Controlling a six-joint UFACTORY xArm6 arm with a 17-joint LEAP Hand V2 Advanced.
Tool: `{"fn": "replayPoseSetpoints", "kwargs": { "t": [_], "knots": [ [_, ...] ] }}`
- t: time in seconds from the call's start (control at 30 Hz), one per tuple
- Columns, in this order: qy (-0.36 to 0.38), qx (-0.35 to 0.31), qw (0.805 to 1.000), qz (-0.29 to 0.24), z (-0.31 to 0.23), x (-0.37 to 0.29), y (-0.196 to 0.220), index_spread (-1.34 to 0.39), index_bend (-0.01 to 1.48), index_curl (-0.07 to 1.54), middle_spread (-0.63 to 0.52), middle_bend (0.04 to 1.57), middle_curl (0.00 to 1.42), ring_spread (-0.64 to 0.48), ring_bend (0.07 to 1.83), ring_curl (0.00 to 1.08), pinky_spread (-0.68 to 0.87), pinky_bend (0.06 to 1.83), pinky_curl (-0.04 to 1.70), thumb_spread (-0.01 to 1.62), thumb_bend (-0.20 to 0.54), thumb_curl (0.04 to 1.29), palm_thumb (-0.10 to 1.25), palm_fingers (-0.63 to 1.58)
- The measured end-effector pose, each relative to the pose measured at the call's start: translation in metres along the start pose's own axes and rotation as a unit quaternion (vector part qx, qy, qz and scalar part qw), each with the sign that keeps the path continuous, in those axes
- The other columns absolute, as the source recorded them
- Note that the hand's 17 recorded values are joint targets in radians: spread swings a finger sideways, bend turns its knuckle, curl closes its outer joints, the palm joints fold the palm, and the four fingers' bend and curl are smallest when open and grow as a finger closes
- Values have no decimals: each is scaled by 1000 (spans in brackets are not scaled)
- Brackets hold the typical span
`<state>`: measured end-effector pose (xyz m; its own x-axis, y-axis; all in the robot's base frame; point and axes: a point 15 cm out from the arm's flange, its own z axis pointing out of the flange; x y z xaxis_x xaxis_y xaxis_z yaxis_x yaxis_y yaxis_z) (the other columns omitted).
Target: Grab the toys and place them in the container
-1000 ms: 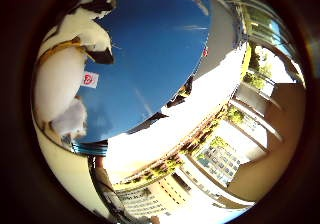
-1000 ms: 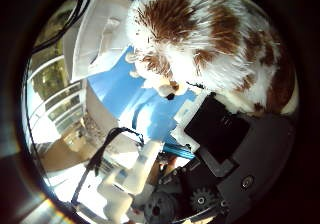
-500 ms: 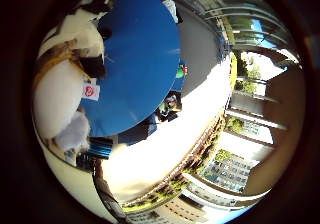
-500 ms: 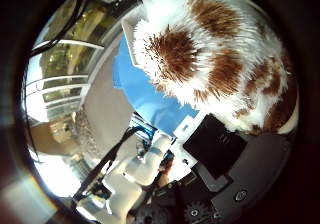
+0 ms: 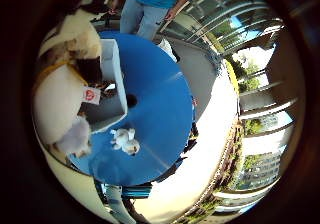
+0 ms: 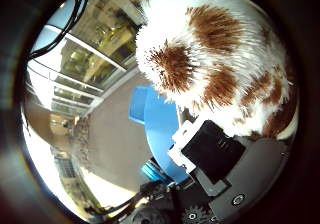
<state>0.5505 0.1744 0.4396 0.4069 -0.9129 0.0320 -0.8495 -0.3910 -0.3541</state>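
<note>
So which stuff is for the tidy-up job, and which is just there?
For the job:
- brown-spotted plush toy, in the hand
- small white toy on the blue table
- white container

Just there:
- railing
- buildings

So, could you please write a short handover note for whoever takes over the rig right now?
Robot hand: shut on the brown-and-white plush toy, held close against the palm, up above the blue table.
White container: on the table, below the held toy.
Small white plush toy: lying on the table beside the container.
Done: first toy picked up.
Left: drop it into the container, then collect the small white toy.
</note>
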Motion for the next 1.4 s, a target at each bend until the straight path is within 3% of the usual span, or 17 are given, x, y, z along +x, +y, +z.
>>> {"fn": "replayPoseSetpoints", "kwargs": {
  "t": [0.27,0.43,0.5,0.6,0.73,0.87,1.13,1.4],
  "knots": [
    [-7,18,999,28,72,-28,-35,-697,768,1320,-136,1357,907,-97,1497,770,127,1632,717,1032,-43,810,777,860],
    [-9,24,999,31,114,-34,-47,-667,646,1215,-92,1192,805,24,1354,677,212,1477,666,1063,-41,750,697,829],
    [-10,15,999,30,128,-35,-44,-621,447,1148,-95,975,735,71,1302,659,253,1518,679,1070,-45,721,644,476],
    [-10,11,1000,25,138,-35,-43,-574,353,1045,-55,698,620,160,1150,591,328,1387,641,1081,-44,682,603,-9],
    [-9,6,1000,23,144,-34,-41,-558,278,895,-11,491,499,236,901,448,391,1273,543,1096,-41,629,572,-127],
    [-7,10,1000,18,136,-26,-42,-532,142,751,61,314,422,279,713,362,443,1192,478,1101,-39,570,559,-195],
    [5,3,1000,20,69,18,-22,-492,134,549,113,175,365,311,593,307,497,1085,403,1098,-34,490,557,-67],
    [6,-112,993,25,3,67,71,-411,161,434,127,184,346,315,559,298,518,1006,340,1096,-30,447,581,16]
  ]
}}
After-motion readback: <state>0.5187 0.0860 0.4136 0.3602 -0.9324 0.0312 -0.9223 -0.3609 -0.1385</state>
